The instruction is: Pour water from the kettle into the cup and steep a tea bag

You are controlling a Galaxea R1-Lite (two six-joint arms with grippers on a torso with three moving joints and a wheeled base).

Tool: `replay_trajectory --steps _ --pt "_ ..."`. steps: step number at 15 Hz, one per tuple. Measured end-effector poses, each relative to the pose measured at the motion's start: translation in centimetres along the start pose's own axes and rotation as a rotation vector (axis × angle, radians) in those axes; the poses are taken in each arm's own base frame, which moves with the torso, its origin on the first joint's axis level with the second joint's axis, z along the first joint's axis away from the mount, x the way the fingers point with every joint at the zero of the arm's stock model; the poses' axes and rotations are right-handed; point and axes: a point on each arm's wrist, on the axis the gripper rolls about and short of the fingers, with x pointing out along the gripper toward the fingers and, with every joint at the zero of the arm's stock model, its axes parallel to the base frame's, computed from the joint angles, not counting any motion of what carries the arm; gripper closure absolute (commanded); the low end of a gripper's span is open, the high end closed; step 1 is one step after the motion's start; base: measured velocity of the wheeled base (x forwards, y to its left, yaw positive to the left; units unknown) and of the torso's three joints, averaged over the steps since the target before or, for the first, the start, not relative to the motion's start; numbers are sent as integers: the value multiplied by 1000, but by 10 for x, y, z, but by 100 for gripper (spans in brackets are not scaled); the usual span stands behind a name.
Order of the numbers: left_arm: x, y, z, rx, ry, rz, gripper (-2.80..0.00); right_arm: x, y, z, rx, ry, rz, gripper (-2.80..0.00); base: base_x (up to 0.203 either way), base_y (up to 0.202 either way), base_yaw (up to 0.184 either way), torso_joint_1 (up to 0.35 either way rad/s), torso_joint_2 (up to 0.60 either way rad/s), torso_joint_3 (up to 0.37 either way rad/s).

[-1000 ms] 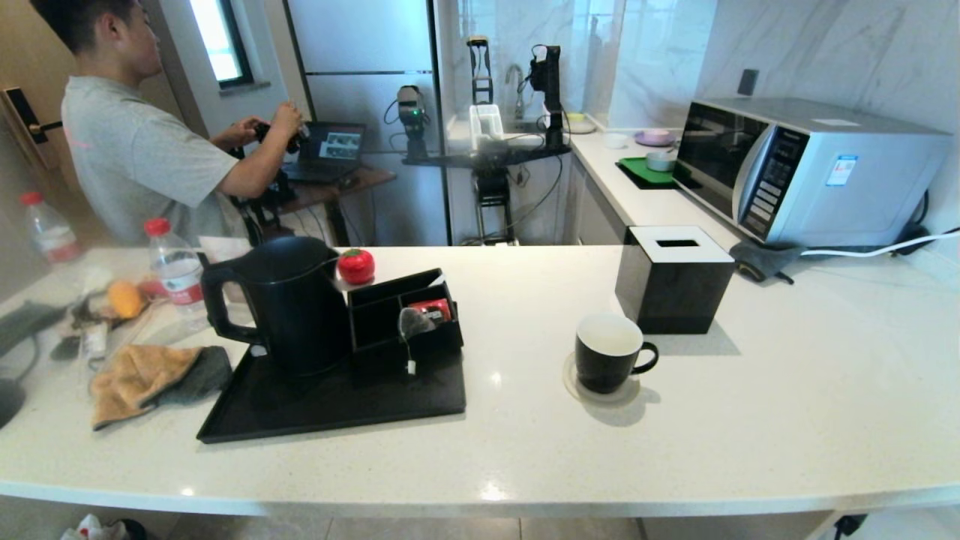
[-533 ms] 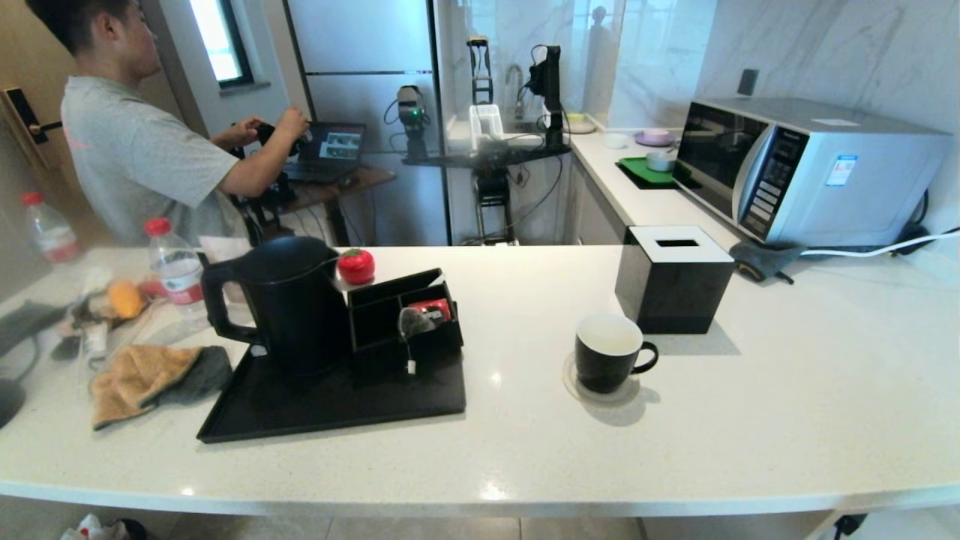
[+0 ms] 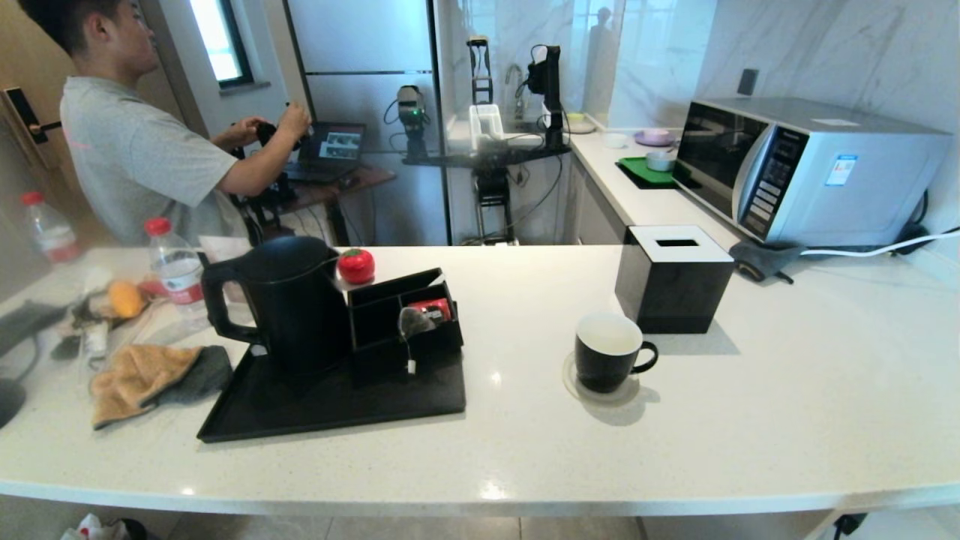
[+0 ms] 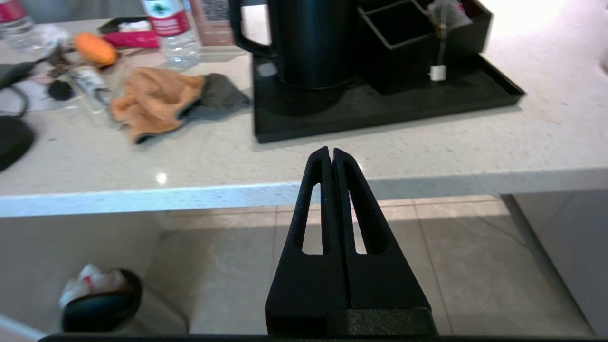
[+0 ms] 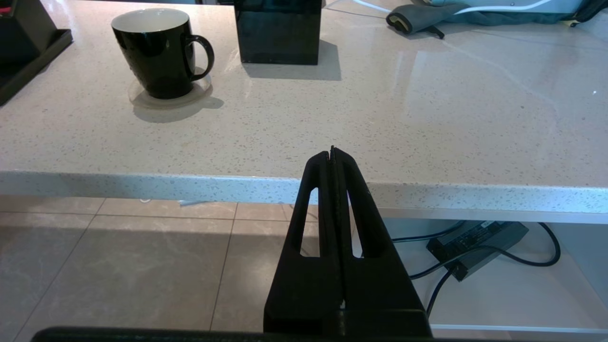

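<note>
A pale speckled counter [image 3: 525, 450] fills the lower frame above a tiled floor. The left gripper [image 4: 331, 153] and right gripper [image 5: 332, 152] hang before its edge, both pressed shut and empty. One black tray [image 3: 337, 401] at lower left carries one tall matte kettle [image 3: 289, 304] and one tea bag [image 3: 414, 321] draped over a box. One black, white-lined cup [image 3: 606, 352] stands at centre. Behind are two bottles [image 3: 174, 270], one microwave [image 3: 810, 169] and a person [image 3: 135, 142] at upper left.
</note>
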Motion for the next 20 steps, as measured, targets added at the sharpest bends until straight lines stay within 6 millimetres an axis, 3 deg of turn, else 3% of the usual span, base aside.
replay_trajectory --steps 3,5,9,11,12,15,20 --pt "7 4 35 0 26 45 0 0 0 0 0 0 0 0 0 0 0 0 0 0" --pt "23 6 62 3 49 77 0 0 0 0 0 0 1 0 0 0 0 0 0 0" --pt "86 12 99 6 51 175 0 0 0 0 0 0 1 0 0 0 0 0 0 0" --pt "118 15 89 6 63 220 0 0 0 0 0 0 1 0 0 0 0 0 0 0" --pt "131 18 79 5 74 241 -280 0 0 0 0 0 1 0 0 0 0 0 0 0" --pt "155 23 54 5 84 287 -280 0 0 0 0 0 0 0 0 0 0 0 0 0" --pt "194 32 31 4 137 316 -280 0 0 0 0 0 0 0 0 0 0 0 0 0"
